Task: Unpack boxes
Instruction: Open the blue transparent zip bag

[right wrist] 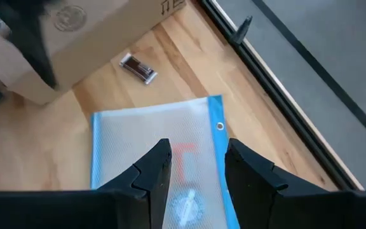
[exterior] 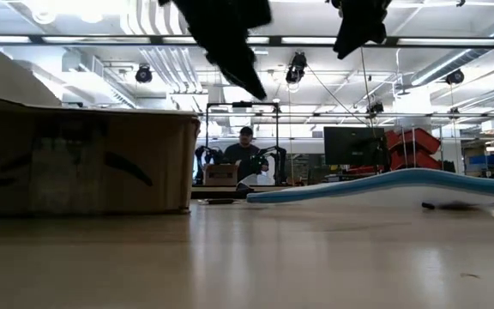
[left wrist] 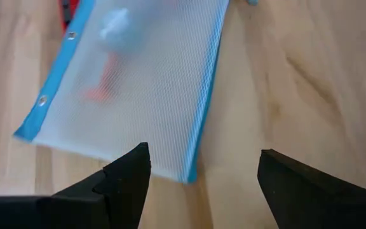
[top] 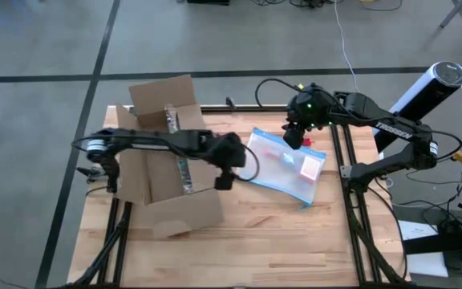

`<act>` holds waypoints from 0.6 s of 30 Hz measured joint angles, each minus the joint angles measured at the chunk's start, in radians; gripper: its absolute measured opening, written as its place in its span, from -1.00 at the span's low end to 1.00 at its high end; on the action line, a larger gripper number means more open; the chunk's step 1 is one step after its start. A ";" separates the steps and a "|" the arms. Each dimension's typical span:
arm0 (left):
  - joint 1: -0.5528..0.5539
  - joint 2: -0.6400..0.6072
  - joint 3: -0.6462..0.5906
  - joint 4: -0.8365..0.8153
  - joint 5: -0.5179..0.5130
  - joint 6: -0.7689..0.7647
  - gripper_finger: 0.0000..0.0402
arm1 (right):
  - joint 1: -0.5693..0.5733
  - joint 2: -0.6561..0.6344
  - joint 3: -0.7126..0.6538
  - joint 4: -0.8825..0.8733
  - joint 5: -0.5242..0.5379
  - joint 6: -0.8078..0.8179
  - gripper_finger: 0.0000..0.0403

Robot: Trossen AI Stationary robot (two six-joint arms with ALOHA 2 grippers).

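Note:
The brown cardboard box (top: 167,164) stands on the table's left half with its flaps spread open; in the low view its side wall (exterior: 75,163) rests on the wood. A clear pouch with a blue edge (top: 291,164) lies flat to its right, with something red inside (left wrist: 103,89). My left gripper (top: 229,167) reaches over the box and hangs open above the pouch's near-left corner (left wrist: 189,168). My right gripper (top: 295,135) hangs open above the pouch's far end (right wrist: 170,137). Both grippers are high off the table in the low view.
A small dark bar (right wrist: 137,67) lies on the wood between the box and the pouch's far end. Black frame rails (top: 350,185) run along the table's right side. Bare wood (top: 295,241) spreads toward the near edge. A person (exterior: 245,150) sits far behind the table.

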 joint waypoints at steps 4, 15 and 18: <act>-0.001 0.115 0.056 0.042 -0.002 0.068 0.29 | 0.000 0.000 0.000 -0.001 0.004 0.001 -0.33; -0.016 0.313 0.107 0.133 -0.021 0.146 0.31 | -0.001 0.000 0.000 0.001 0.014 0.027 -0.27; -0.025 0.341 0.107 0.157 -0.048 0.157 0.31 | -0.001 0.000 0.000 0.016 0.020 0.036 -0.27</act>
